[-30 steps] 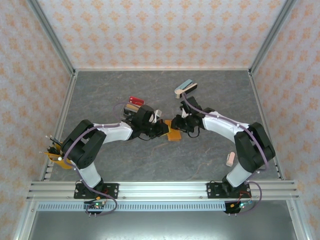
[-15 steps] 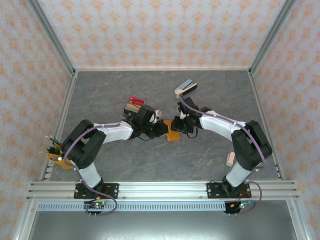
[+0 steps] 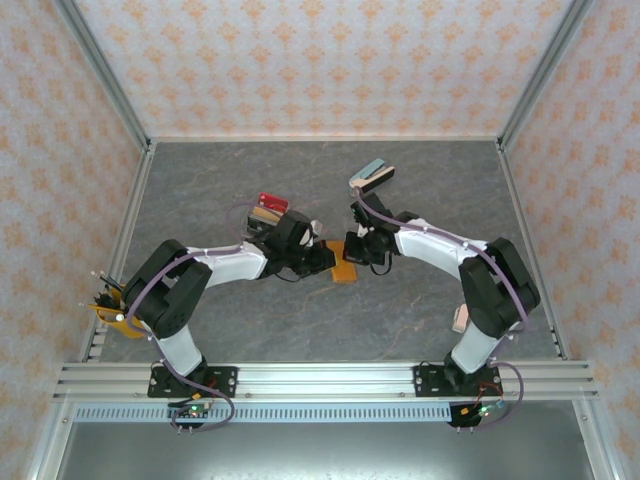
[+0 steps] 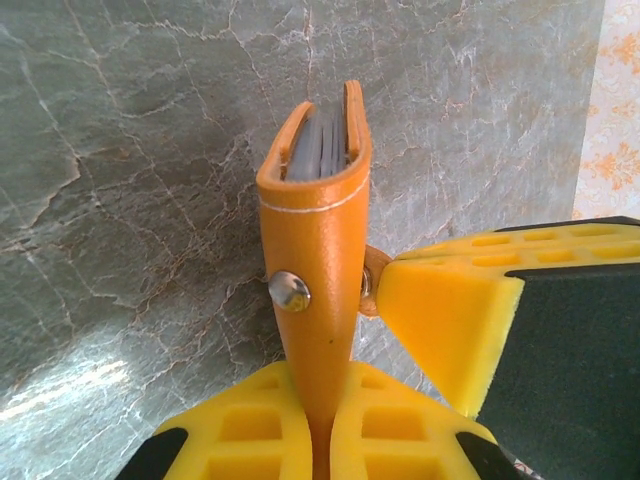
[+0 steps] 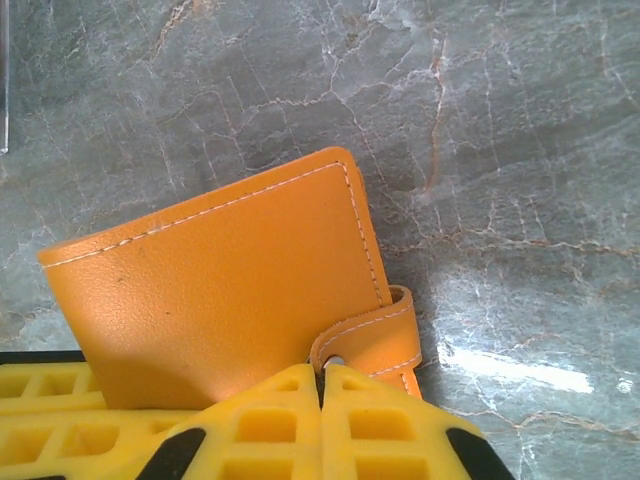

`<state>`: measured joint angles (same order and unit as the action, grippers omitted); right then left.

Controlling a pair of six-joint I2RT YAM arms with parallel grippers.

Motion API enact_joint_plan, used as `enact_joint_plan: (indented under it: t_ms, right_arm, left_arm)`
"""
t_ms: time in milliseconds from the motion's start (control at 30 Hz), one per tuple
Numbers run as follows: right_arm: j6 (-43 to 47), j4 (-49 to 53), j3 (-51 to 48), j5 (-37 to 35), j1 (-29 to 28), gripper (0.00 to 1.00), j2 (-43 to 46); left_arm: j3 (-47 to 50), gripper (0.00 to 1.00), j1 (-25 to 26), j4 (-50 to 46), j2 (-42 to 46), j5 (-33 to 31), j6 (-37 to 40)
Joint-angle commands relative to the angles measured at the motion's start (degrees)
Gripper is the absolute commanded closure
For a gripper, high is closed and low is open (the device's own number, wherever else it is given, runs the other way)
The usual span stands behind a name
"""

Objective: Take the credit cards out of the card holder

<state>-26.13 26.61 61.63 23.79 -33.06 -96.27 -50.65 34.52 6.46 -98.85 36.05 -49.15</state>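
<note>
The right fingers (image 3: 353, 250) have just pressed together after standing part spread a second ago, and the right arm has leaned in further toward the left one. The left fingers (image 3: 325, 258) stay clamped. From above, both meet at mid counter (image 3: 300, 180) on the orange holder (image 3: 345, 271), which peeks out between them.

The left wrist view adds the edge-on look. The left fingers (image 4: 320, 440) pinch the holder (image 4: 318, 250) by its near end, and it stands folded. Grey layers (image 4: 320, 150) are packed between its covers; whether they are cards or lining I cannot tell. A metal stud (image 4: 290, 291) sits on the cover. At the holder's side, the tip of a right finger touches the strap (image 4: 372, 285).

The right wrist view adds the flat face. The holder (image 5: 220, 280) turns its broad stitched cover to the camera, and the strap (image 5: 375, 335) wraps round its edge. The strap's end runs into the seam of the right fingers (image 5: 322, 395), which appear to pinch it.

That closing likely means the strap is now gripped, so the snap can be pulled open while the left fingers brace the holder. The holder is folded shut with no card out, so the task looks barely begun.
</note>
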Motion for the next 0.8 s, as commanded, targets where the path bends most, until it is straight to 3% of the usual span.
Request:
enact_joint_plan:
  t_ms: [0,300,433,533,600,767]
  right_arm:
    - [-0.69,4.57,0.25,-6.6,0.28,1.0,-0.87]
    - [-3.46,9.76,-0.15,-18.38,1.04,1.0,0.35]
    - [-2.56,7.21,-1.21,-15.08,1.5,1.0,1.3]
    - [-2.36,5.26,-1.16,-12.07,1.59,0.72,2.04]
    - [-2.09,3.89,-1.16,-10.32,1.55,0.61,2.14]
    - [-0.95,1.95,-0.25,-6.24,1.59,0.57,-0.14]
  left_arm:
    - [-1.53,1.0,-0.07,0.55,3.21,-1.07,1.85]
    - [-0.89,1.0,-0.07,-0.13,3.66,-2.22,1.95]
    - [-1.1,1.0,-0.07,-0.65,3.01,-1.8,1.86]
    - [-1.65,1.0,-0.07,-2.16,2.31,-1.6,1.95]
    - [-2.15,1.0,-0.07,-3.34,1.75,-1.34,2.03]
    - [-3.67,0.97,-0.07,-6.55,-0.18,-0.66,2.92]
